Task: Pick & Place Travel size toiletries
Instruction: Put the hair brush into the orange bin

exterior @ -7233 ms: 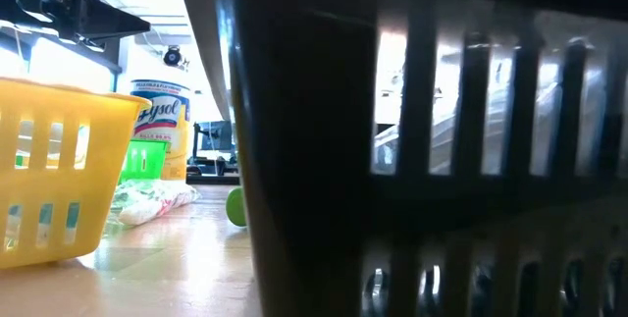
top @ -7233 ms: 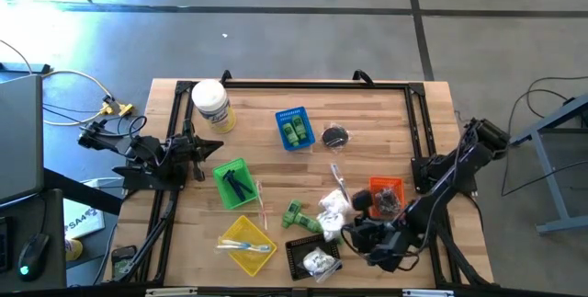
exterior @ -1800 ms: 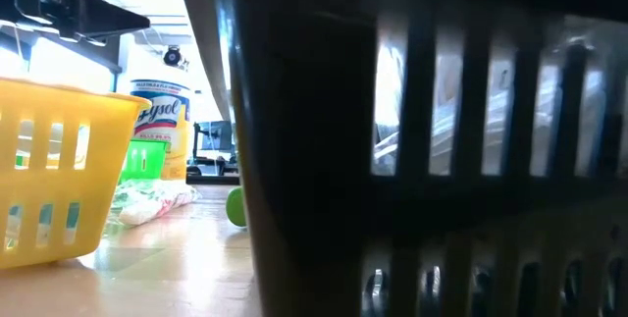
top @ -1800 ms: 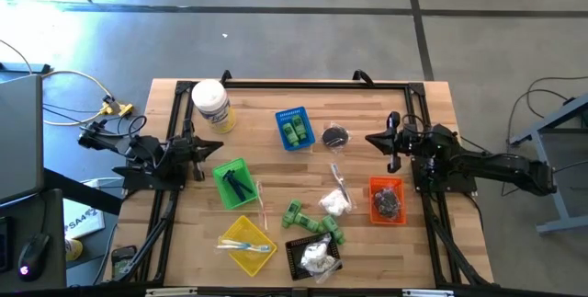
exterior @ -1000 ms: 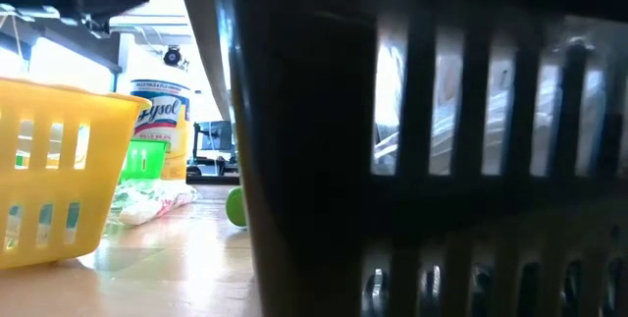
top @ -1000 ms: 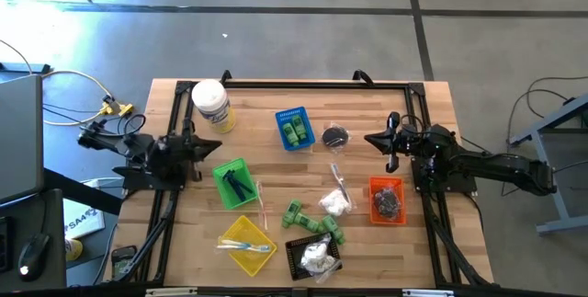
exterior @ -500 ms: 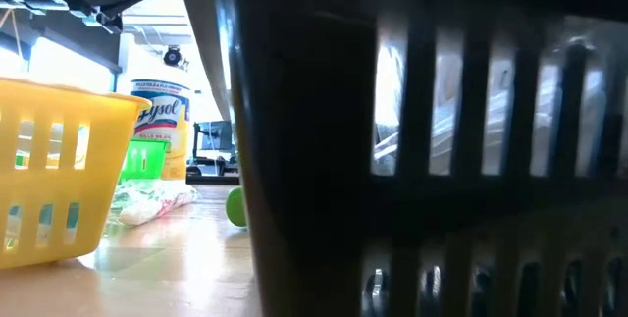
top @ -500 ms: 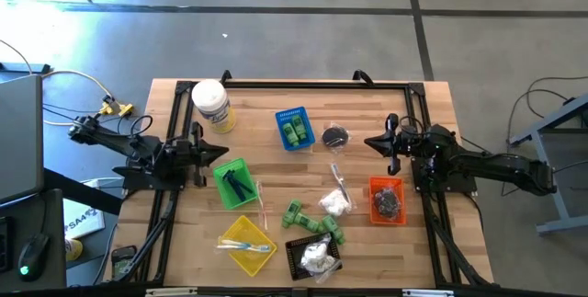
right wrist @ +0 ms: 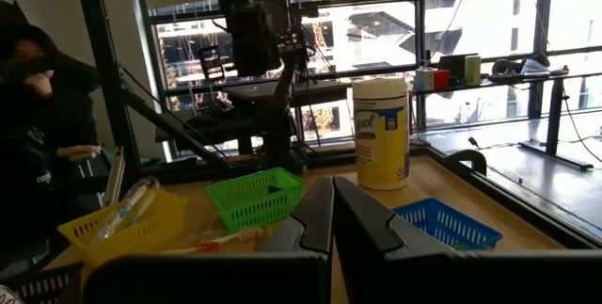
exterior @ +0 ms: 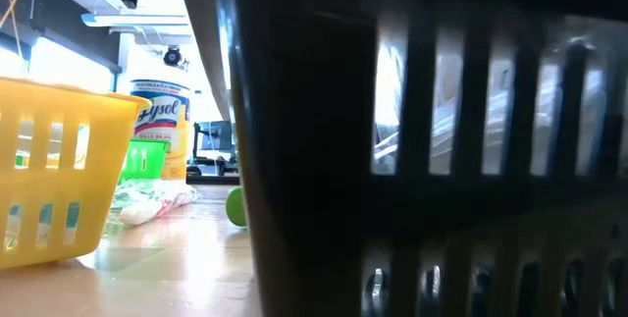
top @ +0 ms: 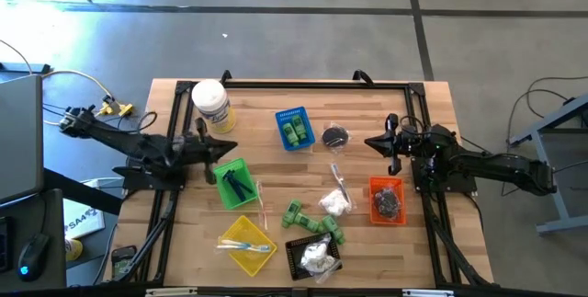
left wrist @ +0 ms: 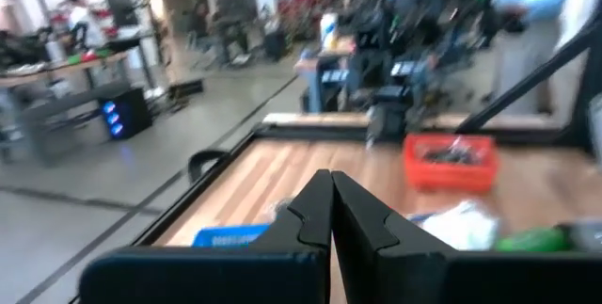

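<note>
Left fingers (top: 231,146) pressed together, level | right fingers (top: 371,140) likewise

Robotics lab: workbenches (left wrist: 66,73), large windows (right wrist: 451,22).

Bright daylight w/ window glare in low view, left wrist view motion-blurred, high view with glare at top left.
</note>
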{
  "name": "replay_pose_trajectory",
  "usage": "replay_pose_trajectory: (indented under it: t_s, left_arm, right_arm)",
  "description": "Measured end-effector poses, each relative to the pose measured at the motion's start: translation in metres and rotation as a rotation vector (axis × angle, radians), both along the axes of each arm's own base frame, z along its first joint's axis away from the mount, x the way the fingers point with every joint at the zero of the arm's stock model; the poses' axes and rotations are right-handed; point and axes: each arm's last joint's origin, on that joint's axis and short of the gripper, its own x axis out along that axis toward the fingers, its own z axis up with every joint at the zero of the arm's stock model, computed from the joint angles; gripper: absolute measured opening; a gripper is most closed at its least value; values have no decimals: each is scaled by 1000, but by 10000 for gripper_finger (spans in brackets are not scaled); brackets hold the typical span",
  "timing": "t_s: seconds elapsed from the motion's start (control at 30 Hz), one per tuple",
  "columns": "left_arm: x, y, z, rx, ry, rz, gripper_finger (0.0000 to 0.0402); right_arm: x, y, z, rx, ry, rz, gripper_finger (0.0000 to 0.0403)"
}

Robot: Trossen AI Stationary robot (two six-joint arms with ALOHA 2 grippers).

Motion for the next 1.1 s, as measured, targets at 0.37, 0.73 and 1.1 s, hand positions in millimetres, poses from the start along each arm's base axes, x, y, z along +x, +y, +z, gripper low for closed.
replay_pose_trajectory:
  t_s: [0.37, 0.73, 1.1]
  left_arm:
    - [86, 20, 15, -51, 230, 80, 0]
    - [228, 79, 17, 56, 533, -127, 4]
    - [344, 110, -43, 157, 1023, -175, 173]
  right_arm:
    - [0, 0, 0, 1, 0, 0, 2]
    - [0, 0, 0, 1, 0, 0, 2]
    - [0, 0, 0, 1, 2, 0, 2]
